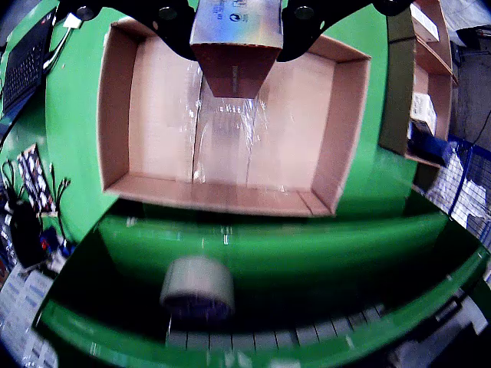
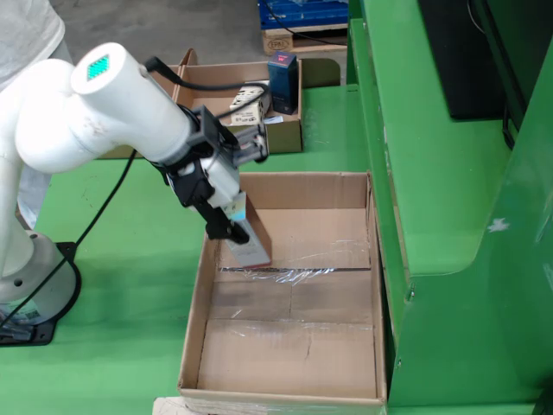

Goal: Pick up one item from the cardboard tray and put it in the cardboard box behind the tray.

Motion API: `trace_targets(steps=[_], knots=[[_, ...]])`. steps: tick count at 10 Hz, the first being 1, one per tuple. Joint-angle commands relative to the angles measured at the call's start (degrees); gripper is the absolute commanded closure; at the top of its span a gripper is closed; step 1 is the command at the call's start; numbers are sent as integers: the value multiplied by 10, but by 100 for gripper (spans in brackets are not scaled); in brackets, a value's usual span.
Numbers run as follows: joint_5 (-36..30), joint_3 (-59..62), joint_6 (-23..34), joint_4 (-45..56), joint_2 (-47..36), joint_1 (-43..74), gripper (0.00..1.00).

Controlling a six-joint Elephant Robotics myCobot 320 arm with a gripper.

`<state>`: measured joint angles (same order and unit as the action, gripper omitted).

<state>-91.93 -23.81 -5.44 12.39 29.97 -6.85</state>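
Note:
A small carton (image 1: 234, 46), silver on its face and dark red on its end, is clamped between the black fingers of my gripper (image 1: 236, 27). In the fixed view the carton (image 2: 251, 244) hangs tilted, low inside the big open cardboard box (image 2: 194, 320), near the box's far left part. Whether it touches the floor of the box I cannot tell. The gripper (image 2: 232, 220) is shut on it. The box (image 1: 115, 100) holds nothing else; clear tape runs across its bottom. A shallower cardboard tray (image 2: 289, 138) stands behind the box, with a blue item (image 2: 282, 82) and a white one in it.
A roll of tape (image 1: 197, 287) lies on a green ledge below the box in the wrist view. A tall green structure (image 2: 432, 173) flanks the box's right side in the fixed view. A laptop (image 1: 23, 61) and cables lie at the wrist view's left.

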Motion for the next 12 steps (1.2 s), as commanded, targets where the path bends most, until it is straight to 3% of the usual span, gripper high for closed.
trace_targets(steps=[1, 4, 12], knots=[[4, 82, 1, 12, -16, -2, 100], [14, 238, -2, 104, 19, -4, 100], [14, 238, -2, 104, 19, -4, 100]])
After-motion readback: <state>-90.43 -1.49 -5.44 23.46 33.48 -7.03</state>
